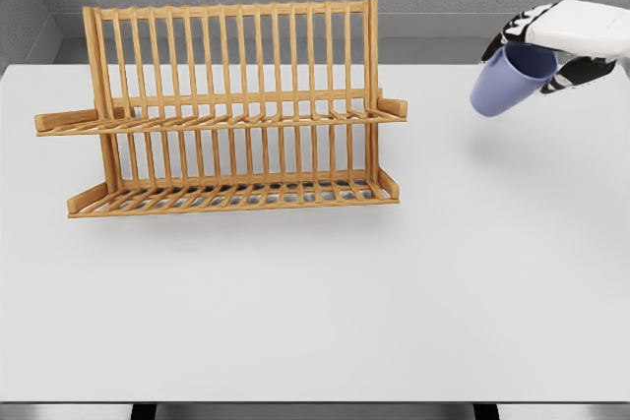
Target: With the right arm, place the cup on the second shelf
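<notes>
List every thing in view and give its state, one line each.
Cup: held off the table, tilted, opening facing up and right.
Right hand: fingers closed on the cup, right of the rack.
Rack: upright on the table, both shelves bare.
Table: bears only the rack.
Left hand: out of view.

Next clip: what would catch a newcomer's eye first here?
The two-tier wooden dish rack stands left of center on the white table, with nothing on either shelf. At the upper right, the right robot hand holds a tilted blue cup in the air, well clear of the rack.
</notes>
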### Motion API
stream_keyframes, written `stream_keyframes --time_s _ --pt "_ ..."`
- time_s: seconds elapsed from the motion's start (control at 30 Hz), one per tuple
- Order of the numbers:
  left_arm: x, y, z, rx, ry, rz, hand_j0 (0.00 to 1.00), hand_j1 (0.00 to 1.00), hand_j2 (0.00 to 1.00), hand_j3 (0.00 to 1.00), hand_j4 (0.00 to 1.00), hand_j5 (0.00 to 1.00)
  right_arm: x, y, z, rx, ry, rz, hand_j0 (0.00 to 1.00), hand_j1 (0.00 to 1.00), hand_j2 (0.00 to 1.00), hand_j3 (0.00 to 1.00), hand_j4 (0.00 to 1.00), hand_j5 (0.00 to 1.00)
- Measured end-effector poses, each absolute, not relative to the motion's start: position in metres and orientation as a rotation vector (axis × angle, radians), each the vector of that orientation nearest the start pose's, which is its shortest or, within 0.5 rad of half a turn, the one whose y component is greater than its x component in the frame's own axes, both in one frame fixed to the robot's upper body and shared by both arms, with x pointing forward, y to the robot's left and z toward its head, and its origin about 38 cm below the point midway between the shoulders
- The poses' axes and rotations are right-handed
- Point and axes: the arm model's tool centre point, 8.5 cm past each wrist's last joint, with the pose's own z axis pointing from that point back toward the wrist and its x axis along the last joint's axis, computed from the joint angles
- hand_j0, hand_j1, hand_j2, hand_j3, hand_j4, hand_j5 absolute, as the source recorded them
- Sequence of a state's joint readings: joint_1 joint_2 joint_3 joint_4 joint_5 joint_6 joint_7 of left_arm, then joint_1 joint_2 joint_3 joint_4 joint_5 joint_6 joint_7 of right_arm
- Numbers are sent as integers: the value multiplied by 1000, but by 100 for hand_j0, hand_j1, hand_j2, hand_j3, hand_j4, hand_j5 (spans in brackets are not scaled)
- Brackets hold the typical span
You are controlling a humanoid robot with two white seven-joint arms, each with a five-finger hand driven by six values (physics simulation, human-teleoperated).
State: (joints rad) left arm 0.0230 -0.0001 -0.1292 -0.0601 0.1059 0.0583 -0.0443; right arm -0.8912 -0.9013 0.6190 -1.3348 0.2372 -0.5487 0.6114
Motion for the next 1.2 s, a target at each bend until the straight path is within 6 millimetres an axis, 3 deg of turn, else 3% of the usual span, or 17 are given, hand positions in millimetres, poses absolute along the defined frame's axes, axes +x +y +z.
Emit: stream_keyframes --time_s 0.47,0.5,1.2 --pt "0 265 -263 36 23 -22 100 100 100 100 100 100 457 -325 356 -630 -1535 2022 70 70 70 70 70 70" --pt "-1 265 -263 36 25 -22 100 100 100 100 100 100 456 -322 359 -632 -1542 2030 66 66 66 66 66 66" --pt "0 265 -263 36 23 -22 100 100 100 100 100 100 428 -266 396 -664 -1745 2139 67 67 67 67 67 67"
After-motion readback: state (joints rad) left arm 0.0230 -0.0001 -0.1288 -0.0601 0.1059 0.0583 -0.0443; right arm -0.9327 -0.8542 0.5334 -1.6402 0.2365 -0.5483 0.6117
